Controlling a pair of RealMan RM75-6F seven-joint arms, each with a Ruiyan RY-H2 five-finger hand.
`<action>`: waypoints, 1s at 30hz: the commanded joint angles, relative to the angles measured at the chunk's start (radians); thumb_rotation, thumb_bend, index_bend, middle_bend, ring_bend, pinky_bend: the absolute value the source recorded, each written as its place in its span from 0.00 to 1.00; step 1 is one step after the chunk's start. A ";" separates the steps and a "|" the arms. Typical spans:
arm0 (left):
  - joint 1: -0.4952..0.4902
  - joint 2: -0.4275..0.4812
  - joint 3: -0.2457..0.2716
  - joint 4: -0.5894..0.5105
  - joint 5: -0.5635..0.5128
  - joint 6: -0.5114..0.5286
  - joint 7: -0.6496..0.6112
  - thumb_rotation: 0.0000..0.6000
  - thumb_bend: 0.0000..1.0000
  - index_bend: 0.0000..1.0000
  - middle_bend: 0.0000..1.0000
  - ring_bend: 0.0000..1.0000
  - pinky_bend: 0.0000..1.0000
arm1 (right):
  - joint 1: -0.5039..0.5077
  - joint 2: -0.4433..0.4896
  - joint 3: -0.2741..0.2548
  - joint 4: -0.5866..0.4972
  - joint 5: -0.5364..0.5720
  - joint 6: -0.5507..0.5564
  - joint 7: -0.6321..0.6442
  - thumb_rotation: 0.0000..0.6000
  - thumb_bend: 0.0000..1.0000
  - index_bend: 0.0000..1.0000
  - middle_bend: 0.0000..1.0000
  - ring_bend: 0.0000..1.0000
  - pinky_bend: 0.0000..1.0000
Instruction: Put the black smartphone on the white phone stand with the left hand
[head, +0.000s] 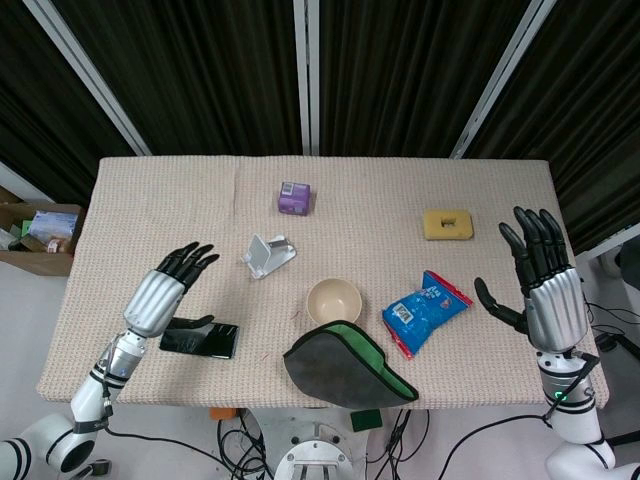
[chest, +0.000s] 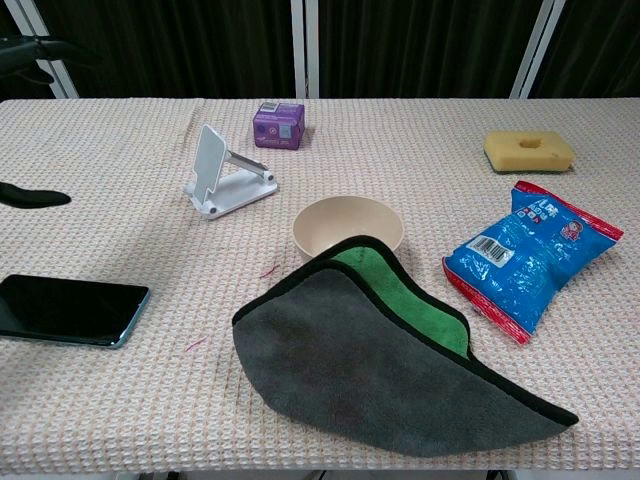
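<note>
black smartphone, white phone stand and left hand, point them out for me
black smartphone (chest: 70, 309), chest view, middle of its screen
white phone stand (chest: 211, 165), chest view, its upright back plate
left hand (head: 160, 297), head view, back of the hand

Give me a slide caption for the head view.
Open left hand hovers above black smartphone; white phone stand waits empty.

Black smartphone (head: 199, 340) lies flat, screen up, on the table's near-left part, long axis roughly left-right, teal edge visible in chest view. White phone stand (head: 266, 255) sits upright and unloaded, well apart from it, further back toward centre, backplate tilted.
</note>
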 joint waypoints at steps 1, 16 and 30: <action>-0.009 -0.009 0.010 -0.002 0.006 -0.010 0.010 0.88 0.09 0.12 0.07 0.04 0.17 | -0.009 0.012 -0.007 0.007 0.009 0.003 0.002 0.99 0.37 0.00 0.00 0.00 0.00; 0.002 0.050 0.108 -0.056 0.024 -0.052 0.090 0.89 0.09 0.12 0.07 0.04 0.20 | -0.046 0.037 -0.027 0.017 0.024 0.052 0.044 0.99 0.37 0.00 0.00 0.00 0.00; -0.062 0.196 0.165 -0.306 -0.197 -0.377 0.282 1.00 0.09 0.15 0.10 0.07 0.24 | -0.065 0.017 -0.040 0.082 0.048 0.075 0.087 0.99 0.37 0.00 0.00 0.00 0.00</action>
